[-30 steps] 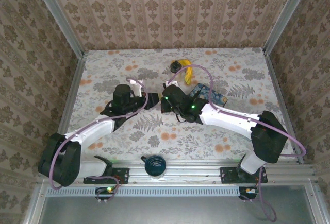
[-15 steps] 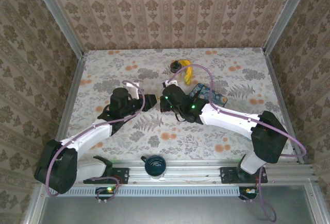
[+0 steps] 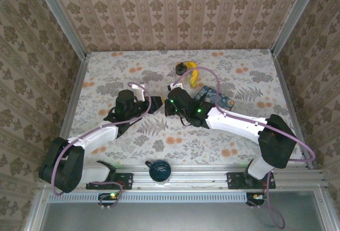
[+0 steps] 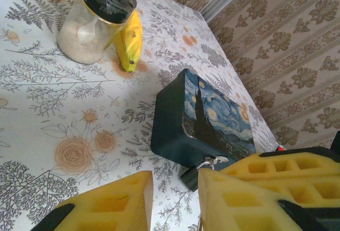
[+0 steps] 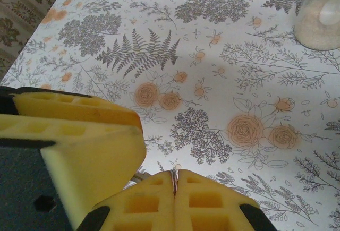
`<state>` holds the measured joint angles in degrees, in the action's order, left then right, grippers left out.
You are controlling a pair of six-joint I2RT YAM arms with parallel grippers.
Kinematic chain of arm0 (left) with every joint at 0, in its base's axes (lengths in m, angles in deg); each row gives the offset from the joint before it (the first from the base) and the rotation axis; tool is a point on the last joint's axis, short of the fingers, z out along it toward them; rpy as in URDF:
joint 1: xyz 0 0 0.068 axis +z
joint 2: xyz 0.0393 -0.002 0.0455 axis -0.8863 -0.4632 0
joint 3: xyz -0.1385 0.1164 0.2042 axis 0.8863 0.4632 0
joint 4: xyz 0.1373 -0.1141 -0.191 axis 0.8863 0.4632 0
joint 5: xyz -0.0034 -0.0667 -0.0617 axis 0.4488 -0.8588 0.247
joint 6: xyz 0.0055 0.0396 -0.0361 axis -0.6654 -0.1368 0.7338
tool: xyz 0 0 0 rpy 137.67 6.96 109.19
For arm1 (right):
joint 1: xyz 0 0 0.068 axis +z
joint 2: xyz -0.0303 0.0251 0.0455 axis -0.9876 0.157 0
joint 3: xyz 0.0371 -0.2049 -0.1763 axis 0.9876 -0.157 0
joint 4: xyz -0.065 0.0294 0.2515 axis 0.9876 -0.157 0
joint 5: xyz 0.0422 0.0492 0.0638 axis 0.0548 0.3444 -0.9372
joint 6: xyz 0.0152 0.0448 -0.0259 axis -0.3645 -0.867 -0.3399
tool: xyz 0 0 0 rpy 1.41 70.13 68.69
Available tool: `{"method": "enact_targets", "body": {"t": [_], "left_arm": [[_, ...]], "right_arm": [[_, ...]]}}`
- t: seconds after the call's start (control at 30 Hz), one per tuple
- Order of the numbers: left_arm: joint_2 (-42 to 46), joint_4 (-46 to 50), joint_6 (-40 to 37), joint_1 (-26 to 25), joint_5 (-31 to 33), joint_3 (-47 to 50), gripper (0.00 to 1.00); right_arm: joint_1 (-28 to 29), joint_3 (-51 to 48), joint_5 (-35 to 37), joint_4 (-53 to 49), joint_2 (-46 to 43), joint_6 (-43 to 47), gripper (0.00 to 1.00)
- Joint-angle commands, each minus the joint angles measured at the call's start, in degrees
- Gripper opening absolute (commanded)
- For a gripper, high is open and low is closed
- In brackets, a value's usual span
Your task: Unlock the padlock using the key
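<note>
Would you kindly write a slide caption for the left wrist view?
Left claw hovers, jaws apart, before the small padlock near the starry-night tin.

Top view looks down; low, close wrist views share the jar (image 4: 79,34).

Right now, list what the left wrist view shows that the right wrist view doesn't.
Left wrist's extras: the tin, the banana and the small dark padlock at the tin's near corner. Right wrist's view: the right gripper seen close, jaws pressed together. Shared: the jar, the floral tablecloth and yellow foam fingers.
</note>
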<state>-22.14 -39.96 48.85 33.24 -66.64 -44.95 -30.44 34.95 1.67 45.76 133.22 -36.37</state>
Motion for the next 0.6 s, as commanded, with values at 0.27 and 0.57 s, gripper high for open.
{"method": "enact_targets", "body": {"t": [0.27, 0.57], "left_arm": [[-1.3, -3.23, 2.28, 0.6, -2.21, 0.37, 0.21], [1.44, 0.89, 0.71, 0.59, -0.85, 1.71, 0.24]], "right_arm": [[0.17, -0.76, 0.64, 1.56, -2.11, -1.37, 0.0], [0.01, -0.77, 0.23, 2.65, -2.1, -1.71, 0.0]]}}
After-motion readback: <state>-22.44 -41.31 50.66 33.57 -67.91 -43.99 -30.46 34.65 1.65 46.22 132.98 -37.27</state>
